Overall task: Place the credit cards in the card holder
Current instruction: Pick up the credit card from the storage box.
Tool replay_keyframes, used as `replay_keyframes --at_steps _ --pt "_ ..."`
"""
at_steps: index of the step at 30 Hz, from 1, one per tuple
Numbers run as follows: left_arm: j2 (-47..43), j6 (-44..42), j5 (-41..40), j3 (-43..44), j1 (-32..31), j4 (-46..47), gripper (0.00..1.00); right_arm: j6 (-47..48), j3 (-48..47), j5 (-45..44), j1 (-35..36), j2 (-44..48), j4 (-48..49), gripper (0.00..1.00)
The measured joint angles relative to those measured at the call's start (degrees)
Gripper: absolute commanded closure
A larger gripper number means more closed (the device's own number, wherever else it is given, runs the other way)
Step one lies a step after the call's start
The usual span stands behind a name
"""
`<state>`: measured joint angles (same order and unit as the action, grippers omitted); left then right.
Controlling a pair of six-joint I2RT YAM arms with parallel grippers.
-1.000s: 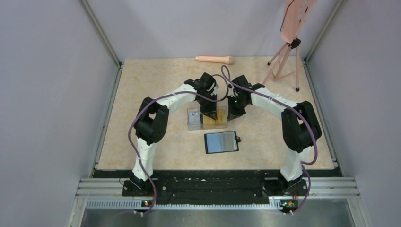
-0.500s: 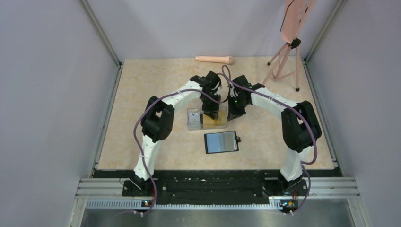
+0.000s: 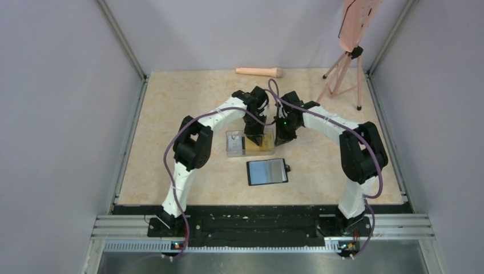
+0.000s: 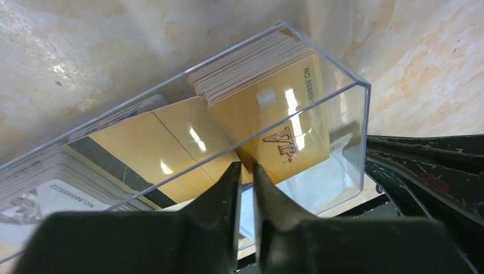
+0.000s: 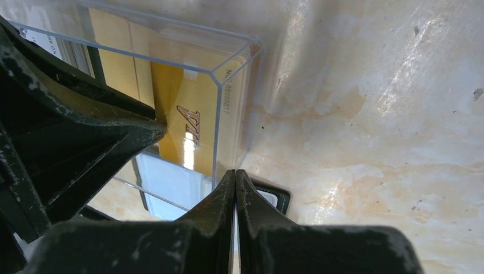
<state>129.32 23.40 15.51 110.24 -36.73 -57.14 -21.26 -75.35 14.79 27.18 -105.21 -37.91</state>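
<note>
A clear plastic box (image 3: 236,145) holds stacked credit cards: yellow-orange ones (image 4: 148,142) and grey-white ones (image 4: 34,197). My left gripper (image 3: 254,138) reaches down into the box. In the left wrist view (image 4: 246,166) its jaws are nearly closed on the lower corner of a tilted yellow "VIP" card (image 4: 285,120), which also shows in the right wrist view (image 5: 182,128). My right gripper (image 3: 281,138) (image 5: 236,171) is shut and empty, its tips against the outside of the box's right end wall (image 5: 228,108). The black card holder (image 3: 266,172) lies open in front of the box, blue-grey pockets up.
A pinkish cylinder (image 3: 259,72) lies at the back of the table. A tripod (image 3: 342,71) with a pink board stands at the back right. Grey walls and metal rails close in the table on both sides.
The left arm has swung its elbow to the right and its gripper has turned a little in the box. The right arm, box and card holder have not moved.
</note>
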Motion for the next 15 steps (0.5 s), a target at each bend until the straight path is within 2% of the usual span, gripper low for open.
replay_keyframes --at_steps 3,4,15 --pt "0.3 -0.1 0.0 0.9 -0.1 -0.6 0.99 0.0 0.0 0.0 0.0 0.0 0.0 1.00" --pt "0.5 -0.2 -0.2 1.3 -0.1 -1.0 1.00 0.0 0.0 0.0 0.0 0.0 0.0 1.00" --pt "1.0 -1.0 -1.0 5.1 -0.6 -4.5 1.00 0.0 0.0 0.1 0.0 0.0 0.0 1.00"
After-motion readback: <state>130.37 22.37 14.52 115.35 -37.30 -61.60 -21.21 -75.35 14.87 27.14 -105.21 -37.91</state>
